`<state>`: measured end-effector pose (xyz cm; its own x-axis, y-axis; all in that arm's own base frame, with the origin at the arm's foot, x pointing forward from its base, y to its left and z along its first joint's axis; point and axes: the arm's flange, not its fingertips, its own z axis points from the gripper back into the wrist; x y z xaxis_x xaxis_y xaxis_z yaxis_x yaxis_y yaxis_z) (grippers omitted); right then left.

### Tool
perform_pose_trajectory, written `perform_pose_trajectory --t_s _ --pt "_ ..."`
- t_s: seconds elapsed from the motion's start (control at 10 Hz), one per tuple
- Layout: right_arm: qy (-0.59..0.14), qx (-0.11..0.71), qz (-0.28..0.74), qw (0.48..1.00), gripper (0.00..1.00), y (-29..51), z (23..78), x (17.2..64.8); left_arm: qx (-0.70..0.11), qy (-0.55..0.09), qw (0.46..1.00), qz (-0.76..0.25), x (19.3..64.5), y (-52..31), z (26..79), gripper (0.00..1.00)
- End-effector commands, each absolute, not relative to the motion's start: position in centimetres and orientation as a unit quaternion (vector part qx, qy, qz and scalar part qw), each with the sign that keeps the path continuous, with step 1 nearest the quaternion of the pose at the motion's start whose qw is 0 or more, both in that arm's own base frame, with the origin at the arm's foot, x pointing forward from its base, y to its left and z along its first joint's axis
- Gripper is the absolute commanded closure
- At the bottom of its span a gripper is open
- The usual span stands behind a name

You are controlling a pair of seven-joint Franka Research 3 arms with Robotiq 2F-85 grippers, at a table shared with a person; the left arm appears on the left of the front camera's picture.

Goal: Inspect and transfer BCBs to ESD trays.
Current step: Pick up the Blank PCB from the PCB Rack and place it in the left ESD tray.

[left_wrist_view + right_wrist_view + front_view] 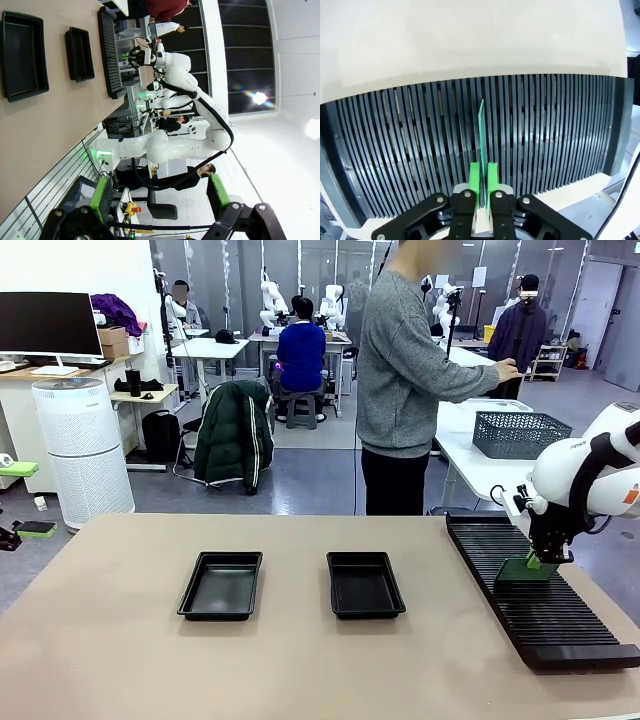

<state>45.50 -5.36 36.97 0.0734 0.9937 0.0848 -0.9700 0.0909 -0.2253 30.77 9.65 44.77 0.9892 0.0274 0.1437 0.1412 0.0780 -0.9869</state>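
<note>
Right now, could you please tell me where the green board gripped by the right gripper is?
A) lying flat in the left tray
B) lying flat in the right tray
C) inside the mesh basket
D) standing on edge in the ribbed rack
D: the right gripper is shut on the BCB, which stands on edge in a slot of the ribbed rack.

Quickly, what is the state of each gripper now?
Left gripper: open, holding nothing.
Right gripper: closed on a green circuit board standing in the black rack.
</note>
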Motion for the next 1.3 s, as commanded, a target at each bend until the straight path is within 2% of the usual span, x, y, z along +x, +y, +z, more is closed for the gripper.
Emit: perform_pose_trajectory --t_s 0.0,0.2,0.8,1.2 --pt "-0.093 -0.050 0.668 0.736 0.94 -5.5 36.9 46.1 -0.677 -0.063 0.732 -0.039 30.6 9.8 44.8 0.00" --pt "-0.091 -0.049 0.668 0.737 0.99 -5.6 36.9 46.2 -0.677 -0.063 0.732 -0.039 30.6 9.8 44.8 0.00" --pt "-0.088 -0.035 0.662 0.743 1.00 -6.0 38.0 46.7 -0.677 -0.063 0.732 -0.039 30.6 9.8 44.8 0.00" --pt "-0.074 -0.028 0.681 0.728 1.00 -6.4 43.1 46.7 -0.677 -0.063 0.732 -0.039 30.6 9.8 44.8 0.00"
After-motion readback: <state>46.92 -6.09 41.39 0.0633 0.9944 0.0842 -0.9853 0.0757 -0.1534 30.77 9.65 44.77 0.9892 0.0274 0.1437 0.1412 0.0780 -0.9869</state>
